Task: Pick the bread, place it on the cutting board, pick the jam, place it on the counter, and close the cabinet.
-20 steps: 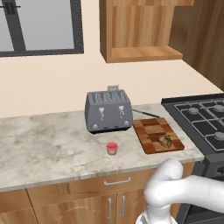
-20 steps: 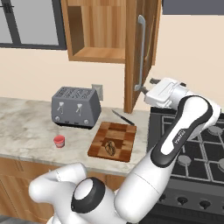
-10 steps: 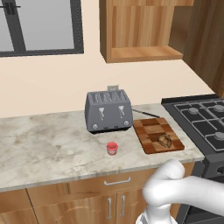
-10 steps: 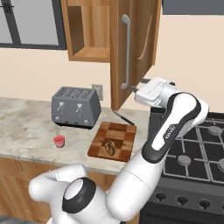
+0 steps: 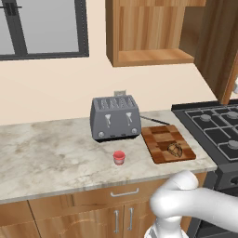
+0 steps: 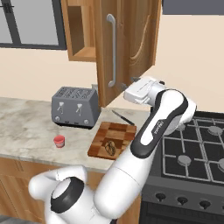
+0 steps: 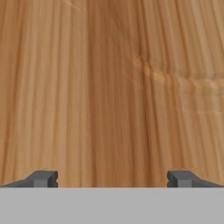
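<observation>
**Closing the cabinet: last step in hand**

Bread (image 6: 110, 146) is sitting on the cutting board (image 6: 120, 130); jam (image 5: 119, 157) is standing on the counter (image 5: 51, 153), left of the board. Gripper (image 7: 112, 179), 2 fingers spread wide and gripping nothing, is facing the cabinet (image 6: 127, 43) door. Next move, likely: pushing the half-open door left until flush.
</observation>
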### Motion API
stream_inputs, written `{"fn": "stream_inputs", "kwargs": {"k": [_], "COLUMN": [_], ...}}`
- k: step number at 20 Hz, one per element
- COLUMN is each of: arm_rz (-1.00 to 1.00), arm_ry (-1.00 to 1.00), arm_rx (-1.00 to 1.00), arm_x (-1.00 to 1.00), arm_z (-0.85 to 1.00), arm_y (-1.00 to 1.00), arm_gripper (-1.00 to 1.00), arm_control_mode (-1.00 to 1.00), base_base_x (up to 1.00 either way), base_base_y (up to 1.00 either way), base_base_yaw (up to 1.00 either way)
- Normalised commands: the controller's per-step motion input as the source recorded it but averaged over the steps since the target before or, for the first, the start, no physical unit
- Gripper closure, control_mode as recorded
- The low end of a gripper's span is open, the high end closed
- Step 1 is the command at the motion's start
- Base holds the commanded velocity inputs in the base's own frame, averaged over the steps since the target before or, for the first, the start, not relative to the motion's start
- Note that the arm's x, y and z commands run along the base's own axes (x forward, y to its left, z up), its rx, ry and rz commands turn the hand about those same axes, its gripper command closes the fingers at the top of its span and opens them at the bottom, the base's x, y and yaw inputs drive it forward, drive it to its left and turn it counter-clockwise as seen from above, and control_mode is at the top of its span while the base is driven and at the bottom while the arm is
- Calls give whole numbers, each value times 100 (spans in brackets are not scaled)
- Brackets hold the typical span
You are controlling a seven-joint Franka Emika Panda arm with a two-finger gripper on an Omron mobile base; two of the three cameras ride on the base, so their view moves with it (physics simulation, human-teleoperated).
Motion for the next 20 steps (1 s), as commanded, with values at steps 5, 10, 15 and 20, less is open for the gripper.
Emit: {"fn": "stream_inputs", "kwargs": {"k": [5,10,15,20], "arm_rz": [0,0,0,0], "arm_ry": [0,0,0,0], "arm_rx": [3,2,1,1], "arm_x": [0,0,0,0], "arm_z": [11,8,5,8], "arm_y": [37,39,39,35], "arm_gripper": [-100,-100,-100,-100], "arm_control_mode": [-100,-100,-100,-100], "base_base_x": [0,0,0,0], "base_base_y": [0,0,0,0], "base_base_yaw": [0,0,0,0]}}
